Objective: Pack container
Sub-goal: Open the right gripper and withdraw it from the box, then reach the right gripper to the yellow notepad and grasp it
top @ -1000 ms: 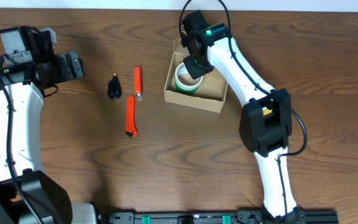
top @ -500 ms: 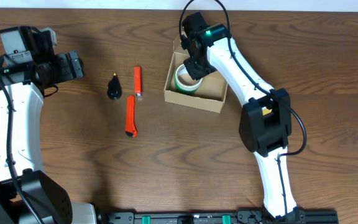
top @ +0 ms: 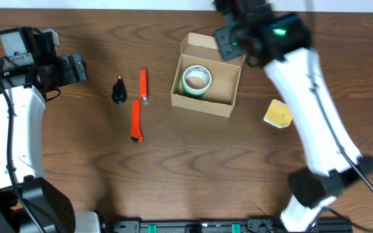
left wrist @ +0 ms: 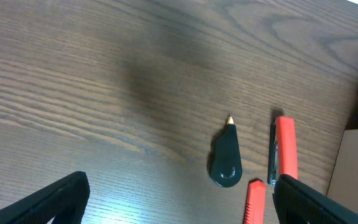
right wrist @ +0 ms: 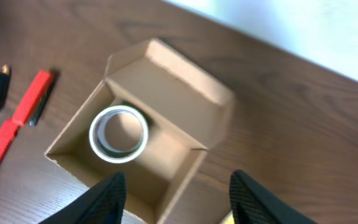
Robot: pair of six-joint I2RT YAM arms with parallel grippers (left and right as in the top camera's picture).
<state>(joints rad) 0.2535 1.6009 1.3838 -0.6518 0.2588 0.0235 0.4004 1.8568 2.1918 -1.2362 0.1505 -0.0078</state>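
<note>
overhead: straight down, whole table (top: 186, 188) | left wrist: low, oblique | right wrist: above container (right wrist: 166, 93), shared with overhead

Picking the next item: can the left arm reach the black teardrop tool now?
Likely yes: the left pincer is open, the tool lies bare on the table ahead of it, and the orange cutters sit beyond it.

container (top: 221, 92): flap up, tape roll (top: 196, 79) inside at left | yellow object (top: 278, 114): right of container, apart

Colours on our brown, streaky table (top: 173, 168)
We see a tan container (top: 224, 87), a white-and-green tape roll (top: 186, 81), two orange-red sticks (top: 136, 120) (top: 144, 84), a black drop (top: 119, 92) and a yellow block (top: 278, 114).
</note>
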